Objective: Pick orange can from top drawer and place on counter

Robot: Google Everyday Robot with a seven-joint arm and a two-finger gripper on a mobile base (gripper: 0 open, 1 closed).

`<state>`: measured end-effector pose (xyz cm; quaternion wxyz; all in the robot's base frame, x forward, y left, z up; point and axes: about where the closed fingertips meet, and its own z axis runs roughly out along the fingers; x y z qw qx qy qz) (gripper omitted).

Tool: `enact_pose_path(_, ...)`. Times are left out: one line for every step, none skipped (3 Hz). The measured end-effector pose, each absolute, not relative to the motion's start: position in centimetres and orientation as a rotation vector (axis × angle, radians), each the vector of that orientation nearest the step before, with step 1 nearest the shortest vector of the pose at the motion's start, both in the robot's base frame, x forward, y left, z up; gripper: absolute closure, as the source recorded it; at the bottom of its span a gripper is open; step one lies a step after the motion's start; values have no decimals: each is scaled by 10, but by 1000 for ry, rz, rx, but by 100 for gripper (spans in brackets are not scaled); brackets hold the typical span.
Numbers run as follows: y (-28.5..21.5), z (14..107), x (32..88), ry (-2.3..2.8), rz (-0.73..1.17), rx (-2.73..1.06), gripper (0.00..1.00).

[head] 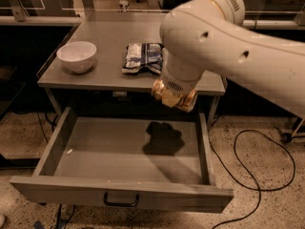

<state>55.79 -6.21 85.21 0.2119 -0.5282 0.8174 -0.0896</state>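
The orange can (167,97) hangs in the air under my big white arm, just below the counter's front edge and above the right part of the open top drawer (62,187). My gripper (178,99) is shut on the can and is mostly hidden by the arm. The can's dark shadow falls on the drawer floor, which holds nothing else but a small white speck at the left. The grey counter (107,35) lies right behind and above the can.
A white bowl (76,56) stands on the counter's left side. A blue-and-white foil snack bag (142,57) lies mid-counter, next to my arm. A black cable (255,175) loops on the speckled floor at the right. The drawer's dark handle (121,202) faces the camera.
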Motion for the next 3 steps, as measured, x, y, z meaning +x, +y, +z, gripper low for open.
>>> enact_pose_path(-76,899,582,2254,-340,-1406,100)
enact_pose_path(-77,910,585,2243,-347,-1391,100)
enact_pose_path(-82,913,609,2264,-317,-1357,100)
